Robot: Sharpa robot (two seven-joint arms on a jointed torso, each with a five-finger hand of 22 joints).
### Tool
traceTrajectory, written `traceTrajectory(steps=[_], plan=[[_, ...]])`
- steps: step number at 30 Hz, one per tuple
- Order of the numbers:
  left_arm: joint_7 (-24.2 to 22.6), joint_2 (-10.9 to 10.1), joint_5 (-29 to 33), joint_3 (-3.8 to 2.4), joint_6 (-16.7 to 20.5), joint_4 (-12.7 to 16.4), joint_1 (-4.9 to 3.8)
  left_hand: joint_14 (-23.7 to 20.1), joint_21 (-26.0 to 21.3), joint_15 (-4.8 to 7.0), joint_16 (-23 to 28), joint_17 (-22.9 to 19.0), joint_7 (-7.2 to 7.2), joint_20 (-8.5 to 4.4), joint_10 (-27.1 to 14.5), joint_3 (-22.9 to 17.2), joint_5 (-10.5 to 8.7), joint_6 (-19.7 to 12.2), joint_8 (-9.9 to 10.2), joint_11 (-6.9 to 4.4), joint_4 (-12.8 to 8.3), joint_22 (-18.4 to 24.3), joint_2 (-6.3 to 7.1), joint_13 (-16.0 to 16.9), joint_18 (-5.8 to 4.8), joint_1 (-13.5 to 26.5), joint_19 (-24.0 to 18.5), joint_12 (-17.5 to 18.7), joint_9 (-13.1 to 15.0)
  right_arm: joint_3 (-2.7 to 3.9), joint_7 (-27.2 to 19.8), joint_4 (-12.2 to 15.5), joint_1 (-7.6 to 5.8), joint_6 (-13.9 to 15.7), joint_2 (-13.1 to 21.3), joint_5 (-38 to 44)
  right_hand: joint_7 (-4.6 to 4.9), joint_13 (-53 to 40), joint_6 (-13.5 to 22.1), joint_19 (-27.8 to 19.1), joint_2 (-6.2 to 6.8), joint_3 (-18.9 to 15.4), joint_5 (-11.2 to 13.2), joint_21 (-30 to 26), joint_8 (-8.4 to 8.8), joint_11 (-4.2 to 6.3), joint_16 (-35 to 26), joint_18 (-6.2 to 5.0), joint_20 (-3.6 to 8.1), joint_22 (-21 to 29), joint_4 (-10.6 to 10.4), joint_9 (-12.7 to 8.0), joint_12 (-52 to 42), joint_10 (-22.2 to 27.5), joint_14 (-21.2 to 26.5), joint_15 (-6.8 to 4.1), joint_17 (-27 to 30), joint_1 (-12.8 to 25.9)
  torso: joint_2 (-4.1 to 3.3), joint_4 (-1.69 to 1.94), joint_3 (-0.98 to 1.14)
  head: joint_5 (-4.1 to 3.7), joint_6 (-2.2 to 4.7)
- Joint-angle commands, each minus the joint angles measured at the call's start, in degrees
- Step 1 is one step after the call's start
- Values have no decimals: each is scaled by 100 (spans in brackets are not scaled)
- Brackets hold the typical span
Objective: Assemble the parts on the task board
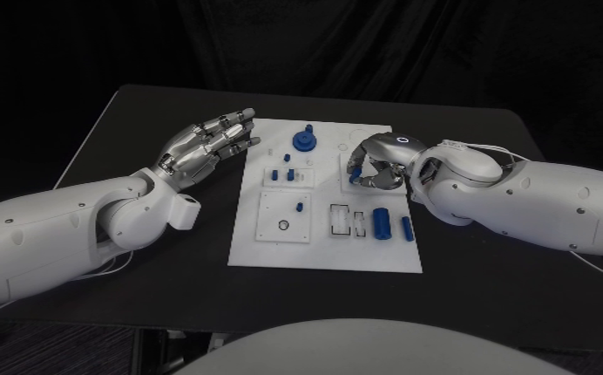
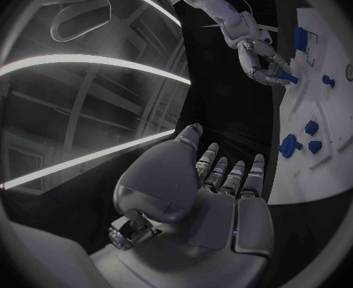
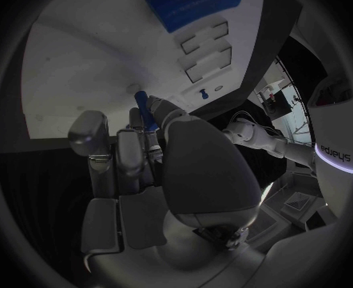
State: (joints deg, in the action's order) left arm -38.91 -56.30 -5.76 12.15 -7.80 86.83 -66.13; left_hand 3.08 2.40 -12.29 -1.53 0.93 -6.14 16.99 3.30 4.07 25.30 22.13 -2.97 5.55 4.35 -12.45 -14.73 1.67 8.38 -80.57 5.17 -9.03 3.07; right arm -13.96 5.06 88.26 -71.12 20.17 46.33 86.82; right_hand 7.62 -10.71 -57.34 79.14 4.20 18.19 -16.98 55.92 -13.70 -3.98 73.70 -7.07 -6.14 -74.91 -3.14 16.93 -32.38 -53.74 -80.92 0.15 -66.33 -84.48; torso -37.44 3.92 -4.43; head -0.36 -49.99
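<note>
Blue peg: a small blue peg (image 3: 142,102) is pinched in the right hand (image 1: 375,168), fingers closed around it, over the far right part of the white board (image 1: 324,253).
Left hand: the left hand (image 1: 207,146) hovers beside the board's left edge, fingers spread and holding nothing.
Other parts: a blue knob (image 1: 304,139) stands near the board's far edge; two blue cylinders (image 1: 381,221) lie near its right edge.
The step: judged as picking up the peg; keep it pinched and lift it clear of the raised plate.
Writing: none legible on the board or parts.
</note>
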Motion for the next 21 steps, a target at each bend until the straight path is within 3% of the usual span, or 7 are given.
traceTrajectory(steps=[1,4,10,16,21], plan=[[-356,9,22,-5,-64,5,11,-4,22,-27,-27,2,-12,-18,13,-38,37,33,-30,-23,-2,3,-16,0,-32,46,35,-35,7,15,64,188,-128,194,41,141,-2,-8,-26,0,7,4,-18,45,-26,-7,37,74,36,-680,38,-3,-13,-41,10,-39,-12,-68,0,5,-2,11,-1],[-354,12,22,-5,-55,3,11,-4,23,-27,-27,2,-14,-18,13,-42,38,43,-32,-23,-4,3,-16,0,-32,47,36,-36,9,17,128,399,-254,100,69,283,-1,-10,-2,1,18,4,-8,45,-27,-4,28,74,42,-680,53,12,-6,-50,11,-44,0,-77,5,-2,-6,45,-1],[-352,26,22,-5,-47,-2,12,-4,23,-27,-27,2,-14,-18,13,-42,38,43,-32,-23,-4,3,-16,0,-32,47,36,-36,9,12,168,814,-366,-191,-28,753,2,-15,33,18,33,3,2,96,-24,-2,30,84,48,-692,70,27,-1,-69,6,-47,-4,-85,3,2,-10,82,-1],[-356,41,22,-5,-48,-12,12,-4,22,-27,-28,3,-16,-18,14,-50,39,51,-35,-21,-6,8,-19,0,-33,50,36,-39,10,6,99,1028,-277,-304,-283,1184,0,-20,48,62,42,4,1,221,-27,3,82,107,53,-722,81,44,1,-93,-35,-53,-76,-87,1,14,-10,93,-1],[-358,61,22,-5,-45,-25,12,-4,22,-27,-28,3,-18,-18,13,-59,39,52,-36,-19,-5,10,-26,0,-33,53,36,-37,10,5,-15,988,-155,-265,-586,1337,-2,-26,67,94,49,8,-2,301,-29,11,123,121,61,-742,92,62,6,-127,-71,-60,-128,-87,1,12,-11,144,-1]])
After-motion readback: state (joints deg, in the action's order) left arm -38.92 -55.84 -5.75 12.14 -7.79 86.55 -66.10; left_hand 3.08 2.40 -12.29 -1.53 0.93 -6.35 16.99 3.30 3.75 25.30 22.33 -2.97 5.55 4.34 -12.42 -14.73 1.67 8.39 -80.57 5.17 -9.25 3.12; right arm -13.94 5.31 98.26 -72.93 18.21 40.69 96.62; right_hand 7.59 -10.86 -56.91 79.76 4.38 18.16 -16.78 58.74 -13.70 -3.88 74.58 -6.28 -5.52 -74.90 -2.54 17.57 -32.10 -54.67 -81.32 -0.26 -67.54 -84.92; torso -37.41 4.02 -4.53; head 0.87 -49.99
